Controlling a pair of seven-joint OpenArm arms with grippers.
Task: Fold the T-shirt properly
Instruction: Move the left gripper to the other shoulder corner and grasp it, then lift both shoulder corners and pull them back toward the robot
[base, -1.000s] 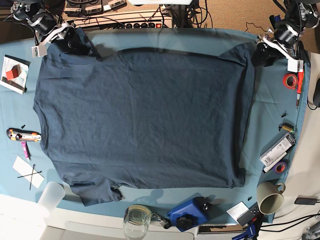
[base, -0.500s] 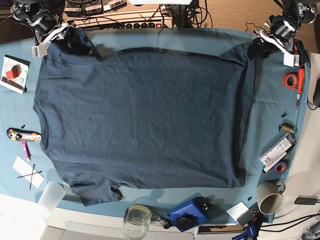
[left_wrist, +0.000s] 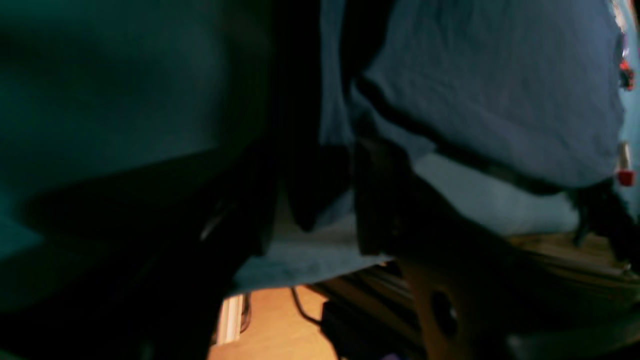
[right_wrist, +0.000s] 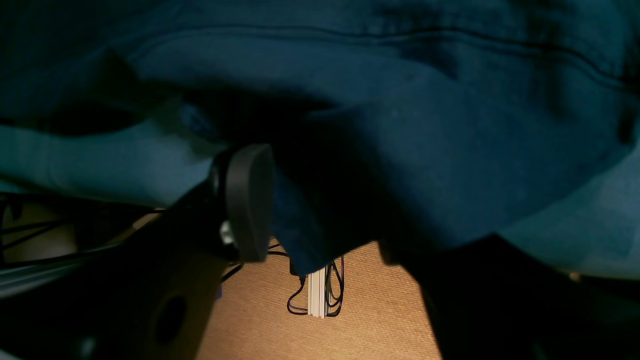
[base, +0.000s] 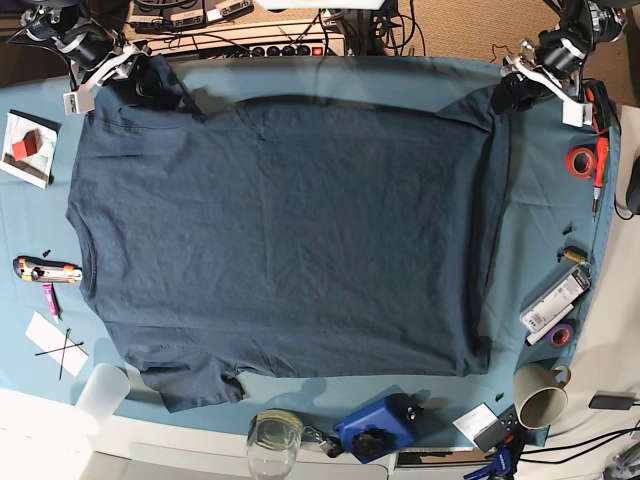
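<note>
My T-shirt (base: 285, 235) lies spread flat over most of the teal table cloth (base: 545, 215), a long edge running along the far side of the table and one short sleeve (base: 190, 385) sticking out at the near left corner.

My right gripper (base: 135, 80) sits at the far left corner of the shirt, as the overhead view has it. Through my right wrist camera I see one rounded dark finger pad (right_wrist: 247, 200) beside a hanging fold of the dark blue cloth; the other finger is lost in shadow behind the fabric. The jaws stand wide, and I cannot tell for certain whether they pinch the cloth or merely straddle it.

My left gripper (base: 510, 92) is at the far right corner, just at the shirt's edge. My left wrist view is dark and blurred (motion smear, mostly): a dark finger (left_wrist: 385, 200) stands against the shirt's edge with the paler table cloth below it. Whether the jaws are parted or clamped there, I cannot tell.

Around the shirt lie a mug (base: 540, 395), a red tape roll (base: 580, 161), a glass (base: 273, 440), and a blue tool (base: 380, 427) on the near edge.
</note>
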